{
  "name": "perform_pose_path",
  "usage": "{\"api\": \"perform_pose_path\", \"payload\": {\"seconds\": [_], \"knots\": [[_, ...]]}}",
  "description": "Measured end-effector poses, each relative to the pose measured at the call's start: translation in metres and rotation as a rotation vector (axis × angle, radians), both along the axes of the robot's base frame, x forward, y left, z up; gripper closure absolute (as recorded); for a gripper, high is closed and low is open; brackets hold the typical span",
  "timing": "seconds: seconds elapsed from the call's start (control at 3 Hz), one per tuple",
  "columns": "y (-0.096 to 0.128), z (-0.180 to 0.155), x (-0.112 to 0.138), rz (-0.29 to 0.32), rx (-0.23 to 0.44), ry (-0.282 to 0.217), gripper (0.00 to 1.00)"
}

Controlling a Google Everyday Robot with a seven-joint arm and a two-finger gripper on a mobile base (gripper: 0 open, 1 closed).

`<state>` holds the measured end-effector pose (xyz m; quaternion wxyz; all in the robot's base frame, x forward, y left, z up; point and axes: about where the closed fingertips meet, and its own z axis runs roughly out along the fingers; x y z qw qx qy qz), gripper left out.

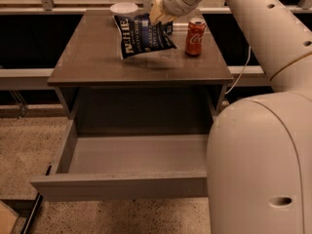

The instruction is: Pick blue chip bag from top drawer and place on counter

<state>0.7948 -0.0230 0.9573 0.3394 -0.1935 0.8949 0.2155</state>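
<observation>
While my gripper releases blue chip bag, bag is tilted above rear of counter; shadow beneath suggests not yet set down. Top drawer open below, bag out of it. Judge bag light, crinkly, air-puffed, slick film, chips fragile. Crimped seam best hold, not belly. Red can near; mind it when releasing.

Warm, dim indoor light from above. Soft sheen on counter; shadow beneath blue chip bag (being released by gripper above counter's rear). Evenly lit top drawer; dark cabinet recess.
</observation>
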Motion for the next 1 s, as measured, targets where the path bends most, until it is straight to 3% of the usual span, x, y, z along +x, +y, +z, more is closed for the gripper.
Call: {"api": "perform_pose_path", "payload": {"seconds": [0.33,0.67,1.0], "knots": [[0.0027,-0.0033,0.0006,0.004,0.0,0.005,0.11],[0.0049,-0.0058,0.001,0.007,-0.001,0.008,0.0],[0.0049,-0.0058,0.001,0.007,-0.001,0.008,0.0]]}}
